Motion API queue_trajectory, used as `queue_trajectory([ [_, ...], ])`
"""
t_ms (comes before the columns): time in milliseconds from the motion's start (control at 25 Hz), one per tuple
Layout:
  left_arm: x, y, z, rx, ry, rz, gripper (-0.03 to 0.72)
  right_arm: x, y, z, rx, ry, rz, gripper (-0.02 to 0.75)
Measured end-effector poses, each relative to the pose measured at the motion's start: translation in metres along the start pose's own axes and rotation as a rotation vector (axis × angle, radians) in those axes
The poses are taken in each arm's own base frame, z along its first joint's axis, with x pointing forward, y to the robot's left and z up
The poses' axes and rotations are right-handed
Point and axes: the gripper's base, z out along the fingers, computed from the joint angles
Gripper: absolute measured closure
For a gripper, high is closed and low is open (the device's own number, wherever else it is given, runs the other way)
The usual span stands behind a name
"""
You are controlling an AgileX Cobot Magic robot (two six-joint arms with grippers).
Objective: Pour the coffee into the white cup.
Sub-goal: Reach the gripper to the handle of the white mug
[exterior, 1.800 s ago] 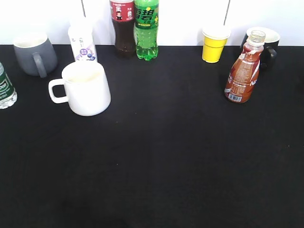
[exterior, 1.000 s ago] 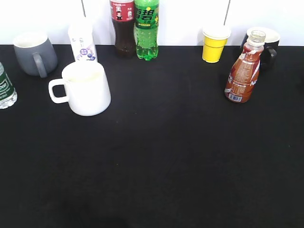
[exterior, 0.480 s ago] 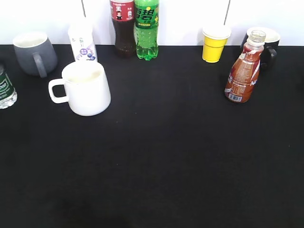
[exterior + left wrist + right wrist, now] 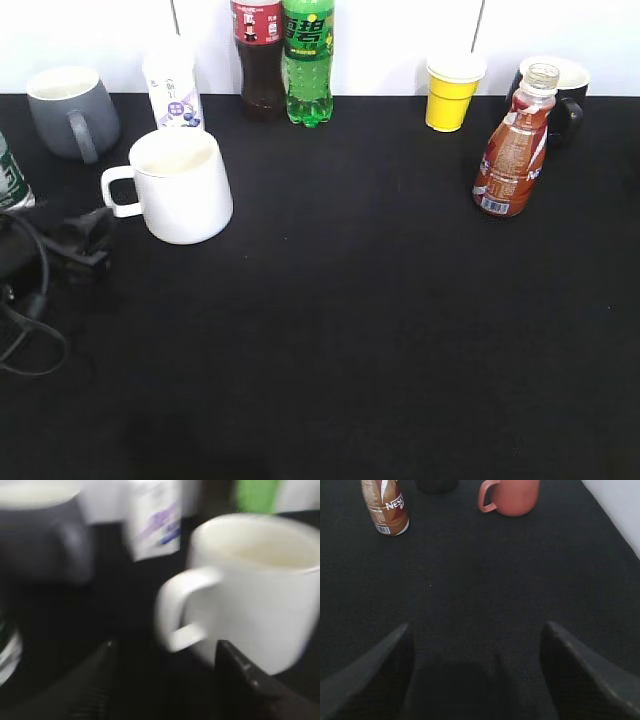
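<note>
Left gripper (image 4: 95, 245), jaws apart, just beside the white cup's (image 4: 183, 186) handle at its 8 o'clock. Right gripper (image 4: 476, 670), jaws apart over bare black table (image 4: 380, 330). Coffee bottle (image 4: 513, 145) upright at the table's 2 o'clock, well apart from the cup.

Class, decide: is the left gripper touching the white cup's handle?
Apart. In the exterior view, the left gripper's tip seems to meet the handle of the white cup, but the blurred left wrist view shows open fingers short of it.
</note>
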Motion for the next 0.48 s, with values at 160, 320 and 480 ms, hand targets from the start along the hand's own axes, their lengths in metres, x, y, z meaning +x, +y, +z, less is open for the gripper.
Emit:
queue_trajectory([
  [160, 0.005, 0.0, 0.018, -0.005, -0.016, 0.001, 0.23, 0.0, 0.0, 0.0, 0.0, 0.0, 0.0, 0.146],
  [320, -0.004, -0.002, 0.029, -0.001, -0.059, -0.002, 0.23, 0.0, 0.0, 0.0, 0.0, 0.0, 0.0, 0.146],
  [480, -0.004, 0.005, 0.049, -0.027, -0.046, -0.01, 0.23, 0.0, 0.0, 0.0, 0.0, 0.0, 0.0, 0.146],
])
